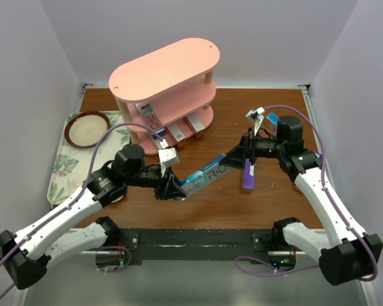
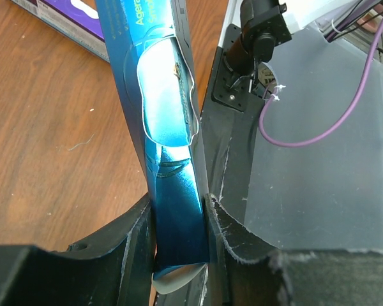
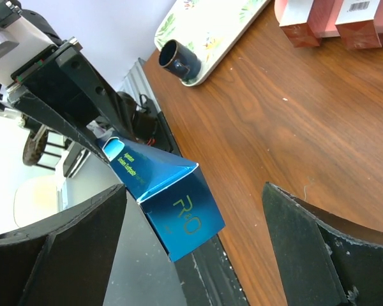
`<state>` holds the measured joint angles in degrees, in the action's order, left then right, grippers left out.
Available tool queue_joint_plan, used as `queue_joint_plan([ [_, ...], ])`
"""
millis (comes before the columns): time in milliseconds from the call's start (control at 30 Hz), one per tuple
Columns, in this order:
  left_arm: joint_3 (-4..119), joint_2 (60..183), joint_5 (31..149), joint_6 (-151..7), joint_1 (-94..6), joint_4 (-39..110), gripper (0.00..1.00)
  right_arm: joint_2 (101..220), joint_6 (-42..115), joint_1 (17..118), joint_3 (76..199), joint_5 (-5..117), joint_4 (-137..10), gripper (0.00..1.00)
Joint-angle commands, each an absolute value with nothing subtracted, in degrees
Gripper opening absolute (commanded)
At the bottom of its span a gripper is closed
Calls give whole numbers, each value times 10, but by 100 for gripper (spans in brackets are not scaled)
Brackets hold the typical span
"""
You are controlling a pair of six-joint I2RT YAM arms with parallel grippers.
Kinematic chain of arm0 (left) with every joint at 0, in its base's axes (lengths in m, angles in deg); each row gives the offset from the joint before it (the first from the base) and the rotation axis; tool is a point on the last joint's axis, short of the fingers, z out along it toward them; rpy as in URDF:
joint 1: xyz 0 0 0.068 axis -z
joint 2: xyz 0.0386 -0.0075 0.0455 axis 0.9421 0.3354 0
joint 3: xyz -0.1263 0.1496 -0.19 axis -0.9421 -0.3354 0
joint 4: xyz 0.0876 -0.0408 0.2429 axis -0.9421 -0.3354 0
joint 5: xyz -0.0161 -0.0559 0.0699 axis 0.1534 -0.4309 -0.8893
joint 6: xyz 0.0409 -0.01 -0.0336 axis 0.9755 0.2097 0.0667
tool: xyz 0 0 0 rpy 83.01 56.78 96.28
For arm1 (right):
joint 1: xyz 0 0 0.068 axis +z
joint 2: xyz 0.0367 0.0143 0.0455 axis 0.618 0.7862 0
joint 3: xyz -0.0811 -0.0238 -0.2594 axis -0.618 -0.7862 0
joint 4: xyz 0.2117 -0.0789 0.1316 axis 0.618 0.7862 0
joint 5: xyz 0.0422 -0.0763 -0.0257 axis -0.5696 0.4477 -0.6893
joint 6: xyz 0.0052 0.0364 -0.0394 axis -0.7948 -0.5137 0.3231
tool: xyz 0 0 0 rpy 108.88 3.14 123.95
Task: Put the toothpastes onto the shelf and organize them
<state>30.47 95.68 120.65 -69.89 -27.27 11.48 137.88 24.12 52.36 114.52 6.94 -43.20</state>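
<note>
My left gripper (image 1: 169,188) is shut on one end of a blue toothpaste box (image 1: 207,173) and holds it above the table, pointing toward my right gripper (image 1: 242,158). In the left wrist view both jaws (image 2: 179,236) press the blue box (image 2: 169,127). In the right wrist view the box's far end (image 3: 179,210) lies between my right gripper's wide-open fingers (image 3: 325,248), nearer the left one, and I see no contact. A purple toothpaste box (image 1: 247,173) lies on the table under the right gripper. The pink shelf (image 1: 166,83) stands at the back with several boxes (image 1: 154,121) on its lower tiers.
A floral tray (image 1: 64,162) lies at the left table edge with a brown-rimmed dish (image 1: 87,129) on it. A dark cup (image 3: 179,58) stands on the tray in the right wrist view. White walls close the sides and back.
</note>
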Motion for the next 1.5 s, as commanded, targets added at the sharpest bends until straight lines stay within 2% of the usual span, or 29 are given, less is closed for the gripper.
queue_joint_plan([
  [0, 343, 947, 1218, -679, -279, 134, 31, 1367, 224, 523, 1130, 36, -481, 89],
  [300, 354, 983, 1255, -669, -300, 142, 28, 1355, 193, 535, 1099, -19, -556, 82],
  [433, 366, 1000, 1267, -662, -304, 132, 29, 1366, 194, 539, 1095, -24, -565, 71],
  [600, 378, 1005, 1271, -653, -307, 122, 30, 1381, 199, 542, 1093, -36, -568, 63],
  [900, 399, 1019, 1246, -633, -314, 99, 33, 1394, 205, 550, 1095, -54, -568, 35],
  [933, 402, 1022, 1243, -632, -315, 99, 36, 1394, 205, 550, 1095, -54, -567, 30],
  [1000, 406, 1025, 1226, -631, -316, 93, 43, 1393, 204, 550, 1096, -50, -565, 28],
  [1067, 408, 1027, 1200, -632, -317, 92, 55, 1394, 203, 550, 1099, -40, -561, 25],
  [1100, 408, 1027, 1187, -633, -318, 92, 67, 1394, 203, 550, 1100, -37, -559, 23],
  [1200, 404, 1018, 1134, -647, -320, 106, 81, 1398, 192, 549, 1101, -14, -559, 15],
  [1267, 401, 1007, 1097, -657, -320, 117, 86, 1404, 177, 550, 1101, 1, -567, 10],
  [1333, 398, 995, 1067, -664, -320, 125, 87, 1406, 160, 550, 1097, 11, -592, 3],
  [1467, 394, 970, 1025, -669, -320, 145, 88, 1415, 115, 548, 1086, 35, -623, 0],
])
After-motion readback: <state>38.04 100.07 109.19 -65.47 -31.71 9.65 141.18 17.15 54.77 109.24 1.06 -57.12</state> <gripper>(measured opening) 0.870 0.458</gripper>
